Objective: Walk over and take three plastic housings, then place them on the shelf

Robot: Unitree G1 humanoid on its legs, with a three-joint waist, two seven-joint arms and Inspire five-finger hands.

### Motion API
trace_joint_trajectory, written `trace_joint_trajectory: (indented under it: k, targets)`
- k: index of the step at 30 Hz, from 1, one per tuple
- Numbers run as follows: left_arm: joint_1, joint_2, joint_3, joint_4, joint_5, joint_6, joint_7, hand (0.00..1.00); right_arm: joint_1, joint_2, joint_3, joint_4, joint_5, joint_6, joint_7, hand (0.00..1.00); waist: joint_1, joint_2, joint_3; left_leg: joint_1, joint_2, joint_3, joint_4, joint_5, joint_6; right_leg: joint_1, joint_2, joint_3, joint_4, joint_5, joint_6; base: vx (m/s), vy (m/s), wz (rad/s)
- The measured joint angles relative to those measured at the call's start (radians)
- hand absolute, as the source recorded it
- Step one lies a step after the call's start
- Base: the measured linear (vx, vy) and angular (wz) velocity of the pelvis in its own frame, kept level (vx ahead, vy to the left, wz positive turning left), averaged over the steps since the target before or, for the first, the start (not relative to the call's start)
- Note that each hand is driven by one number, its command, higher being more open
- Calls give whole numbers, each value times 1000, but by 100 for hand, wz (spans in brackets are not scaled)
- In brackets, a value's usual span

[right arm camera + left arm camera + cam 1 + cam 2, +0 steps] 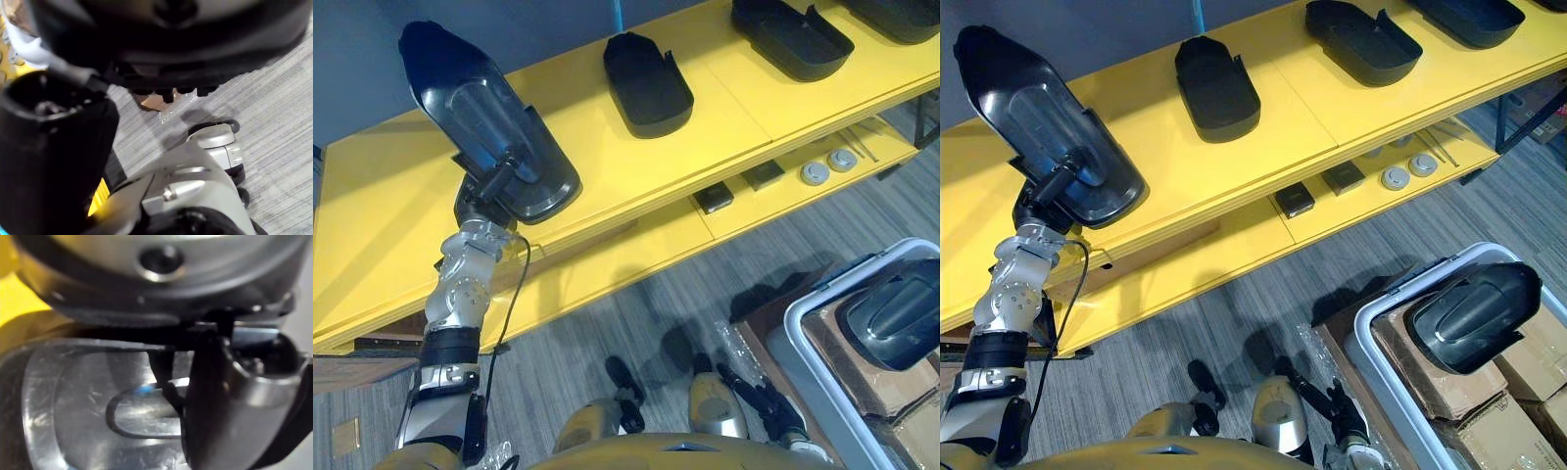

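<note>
My left hand point(492, 186) is raised at the left and shut on the near end of a long black plastic housing point(480, 108), which it holds tilted over the left part of the yellow shelf top point(382, 215). In the left wrist view my thumb point(215, 396) presses on the housing's shiny inner face point(73, 396). Four more black housings lie on the shelf top: one in the middle point(646, 83), two to its right point(793, 39) and one at the far right edge point(901, 15). My right hand point(769, 401) hangs low at my side, relaxed and holding nothing.
A grey bin point(803, 338) at the lower right holds cardboard boxes and another black housing point(891, 313). The shelf's lower level carries two small dark boxes point(713, 198) and two round silver discs point(815, 173). Grey striped carpet point(607, 313) lies between me and the shelf.
</note>
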Motion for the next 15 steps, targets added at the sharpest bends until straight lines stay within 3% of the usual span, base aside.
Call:
trace_joint_trajectory:
  k: [6, 11, 12, 15]
  targets:
    - [-43, 23, 28, 6, 2, -4, -18, 0, -9, -7, 63, -46, 29, -1, -18, 100, 3, -9, 27, -26, 3, 12, 1, 4, -5, -33, -6, 9, 17, -2, -2, 14, -7, -3]
    - [-100, 56, 31, 47, 76, -3, 40, 0, -11, -11, 129, -110, 40, -8, -19, 100, 9, -28, 38, -28, 15, 30, 3, 3, -5, -44, 7, 23, 19, -2, -2, 23, -32, -9]
    - [-113, 71, 33, 55, 104, -2, 55, 100, -13, -14, 146, -121, 41, -13, -20, 100, 13, -33, 42, -29, 19, 37, 3, 3, -5, -49, 11, 28, 20, -2, -3, 22, -45, -17]
    - [-156, 96, 32, 86, 161, 6, 86, 100, -15, -16, 152, -135, 69, -16, -25, 100, 16, -35, 56, -30, 23, 43, 3, 3, -6, -54, 15, 32, 23, -2, -3, 31, -38, -8]
